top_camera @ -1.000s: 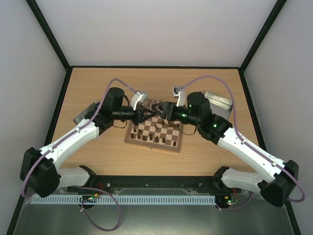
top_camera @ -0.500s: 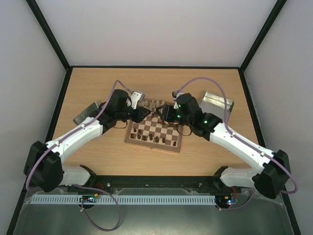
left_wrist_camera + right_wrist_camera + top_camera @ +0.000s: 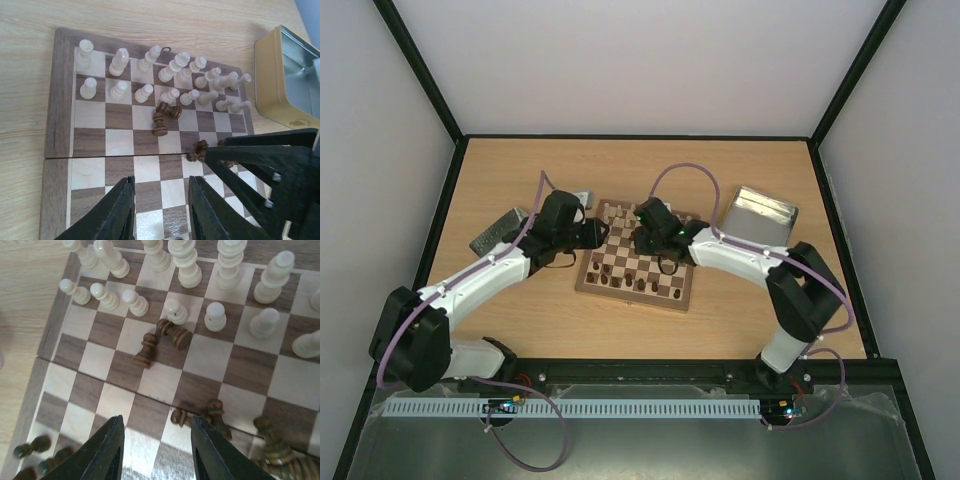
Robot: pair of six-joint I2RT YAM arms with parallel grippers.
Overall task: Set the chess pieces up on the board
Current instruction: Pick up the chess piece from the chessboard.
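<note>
**Inspector:** Status of the set-up?

**Assessor:** The board (image 3: 638,268) sits mid-table (image 3: 520,180), with an open tin (image 3: 762,212) at its 2 o'clock. The cream pieces (image 3: 150,75) stand in two ranks along the board's 12 o'clock edge, and I judge that side done or nearly so. The dark pieces (image 3: 620,281) are only partly ranked at the 6 o'clock edge. There are strays mid-board: a fallen dark piece (image 3: 175,335), a dark pawn (image 3: 146,352) just beside it, which I cannot tell to be upright or leaning, and a toppled cluster (image 3: 202,417) at their 5 o'clock. By my estimate the task is about half complete.

**Inspector:** And the arms?

**Assessor:** The left arm (image 3: 480,275) reaches in from 9 o'clock and the right arm (image 3: 740,255) from 3 o'clock. Both are low over the board, with their wrists near each other. The left fingers (image 3: 117,212) are spread with nothing between them. The right fingers (image 3: 102,450) are likewise spread and empty, hovering near the strays.
</note>
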